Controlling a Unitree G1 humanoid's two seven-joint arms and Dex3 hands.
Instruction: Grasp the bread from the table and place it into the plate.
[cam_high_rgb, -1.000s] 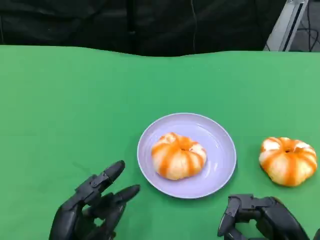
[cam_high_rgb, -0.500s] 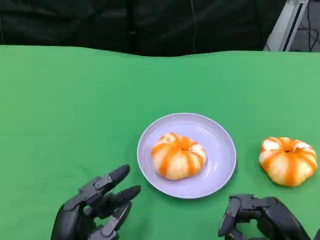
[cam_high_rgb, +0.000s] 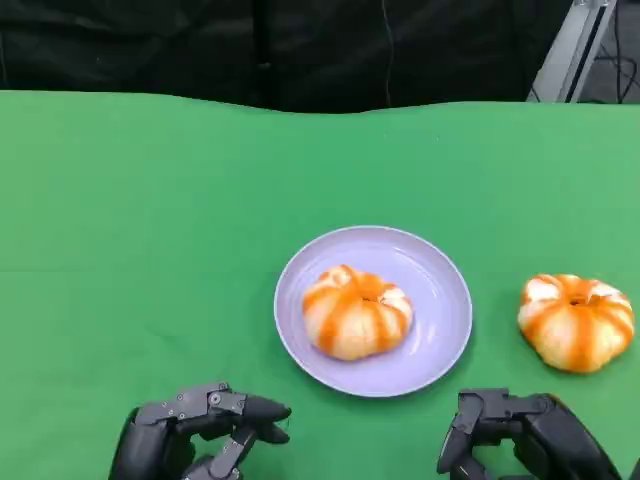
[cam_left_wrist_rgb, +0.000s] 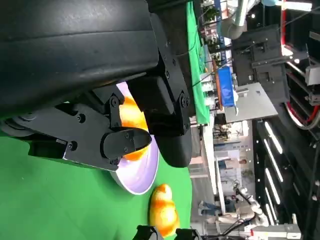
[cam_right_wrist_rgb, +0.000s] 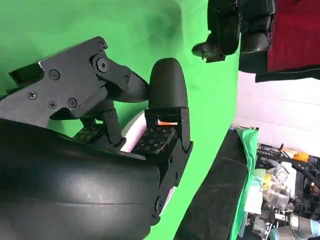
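- Lavender plate (cam_high_rgb: 440, 330) near the middle of the green table (cam_high_rgb: 150, 220), with one orange-striped bun (cam_high_rgb: 356, 311) lying in it, slightly left of centre.
- Second bun (cam_high_rgb: 576, 321) on the cloth to the right of the plate, apart from its rim, untouched.
- Left hand (cam_high_rgb: 195, 435) at the lower left, low over the cloth, fingers curled in around nothing, tips pointing toward the plate, short of it.
- Right hand (cam_high_rgb: 525, 435) at the lower right, just below the second bun, not touching it; fingers bent, holding nothing, whether apart or closed cannot be told.
- In the left wrist view, plate (cam_left_wrist_rgb: 142, 172) and both buns past the curled fingers (cam_left_wrist_rgb: 125, 142).
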